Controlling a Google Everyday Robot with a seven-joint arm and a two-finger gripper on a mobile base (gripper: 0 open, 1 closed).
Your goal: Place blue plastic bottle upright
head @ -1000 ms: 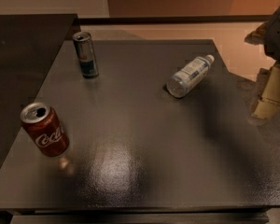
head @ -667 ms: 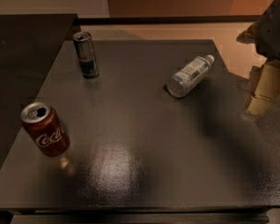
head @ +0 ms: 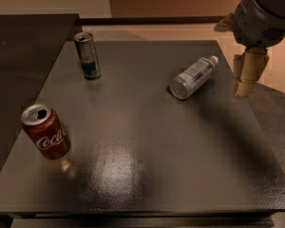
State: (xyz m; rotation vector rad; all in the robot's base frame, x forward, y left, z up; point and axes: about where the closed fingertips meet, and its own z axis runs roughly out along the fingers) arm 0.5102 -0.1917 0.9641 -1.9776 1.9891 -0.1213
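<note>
The blue plastic bottle [head: 194,76] is a small clear bottle with a white cap and a pale label. It lies on its side on the dark table [head: 147,141], at the back right. Its cap points to the far right and its base faces me. My gripper [head: 246,80] hangs from the grey arm [head: 266,13] at the right edge of the table. It is just right of the bottle and apart from it, holding nothing.
A slim blue-silver can [head: 87,56] stands upright at the back left. A red Coca-Cola can [head: 45,132] stands at the front left. A dark counter [head: 23,46] lies to the left. Pale floor lies beyond the table's far and right edges.
My gripper has moved left, from beyond the table's right edge to over that edge, closer to the bottle. The bottle and both cans have not moved.
</note>
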